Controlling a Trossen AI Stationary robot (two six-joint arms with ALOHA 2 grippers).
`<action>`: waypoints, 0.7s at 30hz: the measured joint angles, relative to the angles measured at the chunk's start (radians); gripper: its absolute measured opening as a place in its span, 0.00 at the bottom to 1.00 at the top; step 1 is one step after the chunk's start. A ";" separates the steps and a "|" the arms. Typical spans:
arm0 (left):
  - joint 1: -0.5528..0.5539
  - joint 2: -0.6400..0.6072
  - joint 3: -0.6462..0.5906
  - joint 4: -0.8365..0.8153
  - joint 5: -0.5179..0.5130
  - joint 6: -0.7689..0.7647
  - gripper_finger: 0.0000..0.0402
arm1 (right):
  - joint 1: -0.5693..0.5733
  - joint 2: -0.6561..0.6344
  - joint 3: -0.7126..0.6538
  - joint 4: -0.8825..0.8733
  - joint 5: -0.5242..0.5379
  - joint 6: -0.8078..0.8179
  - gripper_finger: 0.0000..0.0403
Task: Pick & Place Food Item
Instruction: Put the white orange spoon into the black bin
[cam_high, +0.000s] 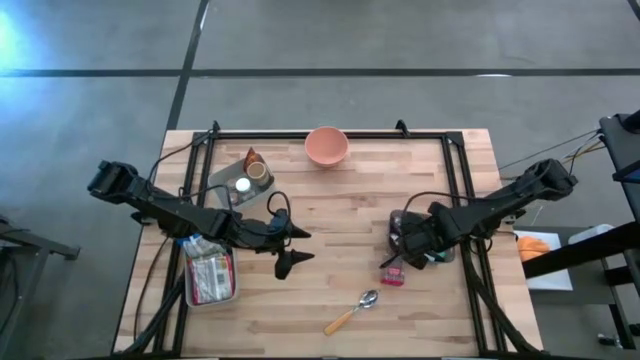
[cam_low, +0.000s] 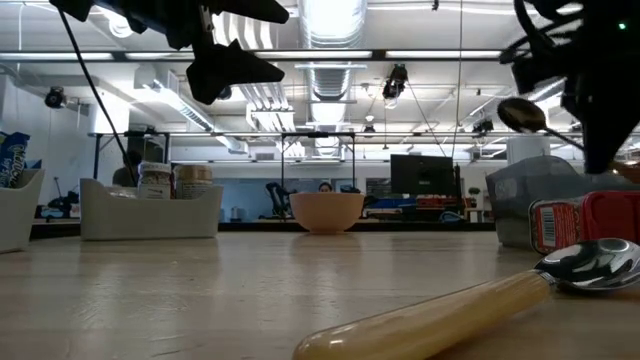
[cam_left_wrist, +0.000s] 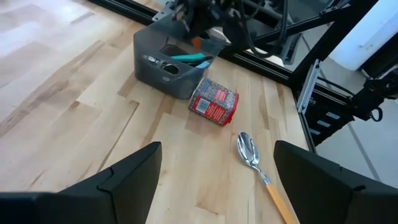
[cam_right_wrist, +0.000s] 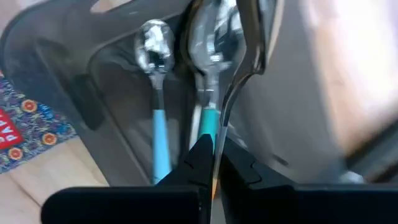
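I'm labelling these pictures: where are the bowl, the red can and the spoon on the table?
bowl (cam_high: 326, 146), high view, inside middle.
red can (cam_left_wrist: 214, 101), left wrist view, printed side.
spoon (cam_high: 351, 313), high view, neck between bowl and handle.

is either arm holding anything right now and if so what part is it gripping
The right pincer is shut on a spoon, gripping its thin metal handle over the gray bin. The left pincer is open and empty.

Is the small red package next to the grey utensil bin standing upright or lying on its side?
Lying on its side. The red package rests flat on the table, printed face up, just beside the grey bin.
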 joint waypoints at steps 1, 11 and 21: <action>0.000 0.000 0.000 0.000 0.000 0.000 0.78 | 0.000 -0.016 -0.031 0.039 -0.009 0.000 0.02; 0.000 0.001 0.000 0.000 -0.008 0.000 0.78 | -0.002 -0.062 -0.212 0.129 -0.045 0.059 0.02; 0.000 0.001 0.000 0.000 -0.040 -0.003 0.78 | -0.006 -0.061 -0.272 0.157 -0.049 0.061 0.02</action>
